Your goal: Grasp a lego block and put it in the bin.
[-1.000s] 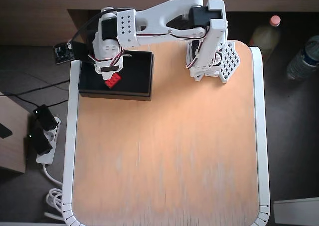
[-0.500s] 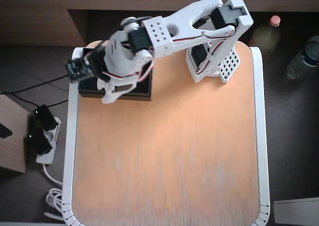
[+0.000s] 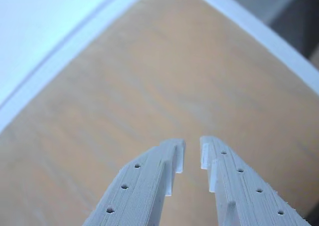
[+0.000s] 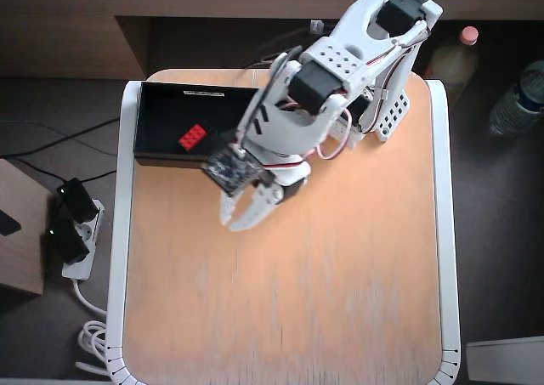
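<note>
The red lego block [image 4: 191, 136] lies inside the black bin [image 4: 161, 104] at the table's far left in the overhead view. A white label strip sits on the bin's far edge. My white gripper [image 4: 244, 217] hangs over the wooden tabletop just right of and in front of the bin's near right corner. In the wrist view the gripper [image 3: 193, 156] is empty, its jaws a narrow gap apart over bare wood. The block and bin are out of the wrist view.
The wooden table has a white rim [image 4: 444, 232]. The arm's base [image 4: 387, 113] stands at the far right of the table. Bottles [image 4: 518, 104] stand off the table to the right, and a power strip [image 4: 72, 232] lies on the floor to the left.
</note>
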`<act>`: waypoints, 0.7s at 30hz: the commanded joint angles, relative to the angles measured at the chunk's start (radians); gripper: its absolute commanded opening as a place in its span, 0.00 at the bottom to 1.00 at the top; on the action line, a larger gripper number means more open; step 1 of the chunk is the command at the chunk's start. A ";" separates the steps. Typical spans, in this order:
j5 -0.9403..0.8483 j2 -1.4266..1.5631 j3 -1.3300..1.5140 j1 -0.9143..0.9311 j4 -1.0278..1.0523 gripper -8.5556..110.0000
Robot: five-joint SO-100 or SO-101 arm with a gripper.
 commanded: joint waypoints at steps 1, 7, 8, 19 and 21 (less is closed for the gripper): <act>0.000 0.080 -0.006 -0.114 0.000 0.08; 0.005 0.193 0.106 -0.279 0.006 0.07; 0.008 0.221 0.140 -0.302 0.006 0.07; 0.063 0.520 0.548 -0.431 0.003 0.07; 0.067 0.566 0.607 -0.451 0.003 0.07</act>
